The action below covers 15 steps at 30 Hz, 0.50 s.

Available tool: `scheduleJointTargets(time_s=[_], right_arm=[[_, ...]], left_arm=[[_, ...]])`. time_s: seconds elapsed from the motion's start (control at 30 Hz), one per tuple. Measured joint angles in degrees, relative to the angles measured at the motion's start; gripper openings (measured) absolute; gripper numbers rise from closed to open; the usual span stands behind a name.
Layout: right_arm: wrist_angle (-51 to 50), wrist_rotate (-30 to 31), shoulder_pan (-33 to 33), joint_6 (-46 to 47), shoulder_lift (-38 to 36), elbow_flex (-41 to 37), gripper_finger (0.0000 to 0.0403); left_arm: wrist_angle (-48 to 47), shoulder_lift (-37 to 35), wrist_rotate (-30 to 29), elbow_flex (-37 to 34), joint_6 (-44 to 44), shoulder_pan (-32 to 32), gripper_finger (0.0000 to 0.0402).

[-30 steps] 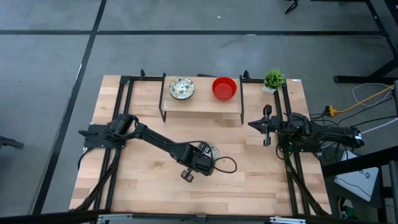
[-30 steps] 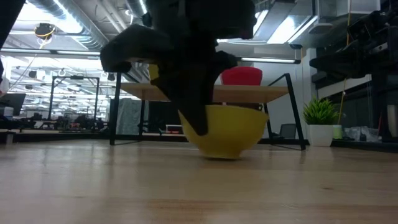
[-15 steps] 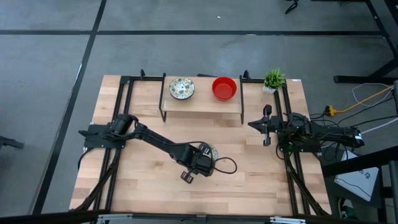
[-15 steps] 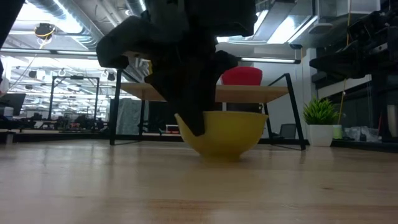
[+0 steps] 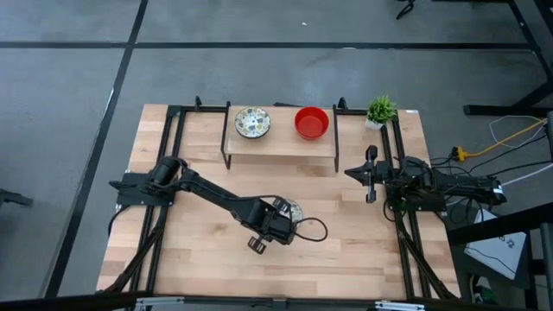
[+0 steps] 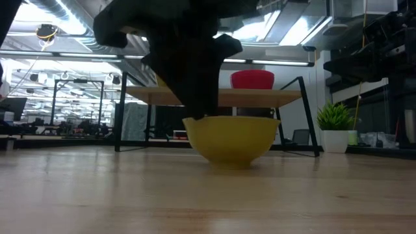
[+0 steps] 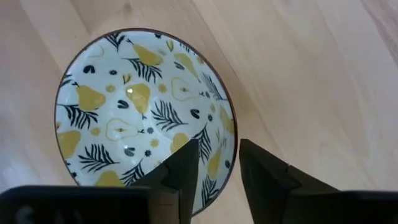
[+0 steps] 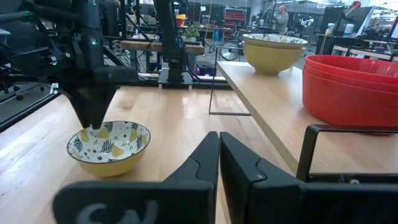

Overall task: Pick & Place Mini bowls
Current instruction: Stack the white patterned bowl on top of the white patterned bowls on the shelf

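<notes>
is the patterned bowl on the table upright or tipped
Upright: the bowl sits flat on the table, rim level, and looks empty.

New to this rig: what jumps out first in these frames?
The left end effector sits mid-table over a small round bowl, yellow outside with a pear-and-leaf pattern inside; its open fingers straddle the bowl's rim while the bowl rests on the wooden table. Behind, a raised wooden shelf carries a patterned bowl and stacked glossy red bowls. The right end effector waits shut at the table's right side.
</notes>
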Motion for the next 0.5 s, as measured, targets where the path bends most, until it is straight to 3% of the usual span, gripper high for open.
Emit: scheduleJointTargets(time_s=[0.5], right_arm=[[0.0,0.0,0.0,0.0,0.0,0.0,0.0017]], left_arm=[[0.3,0.5,-0.5,-1.0,-1.7,-0.2,0.0094]])
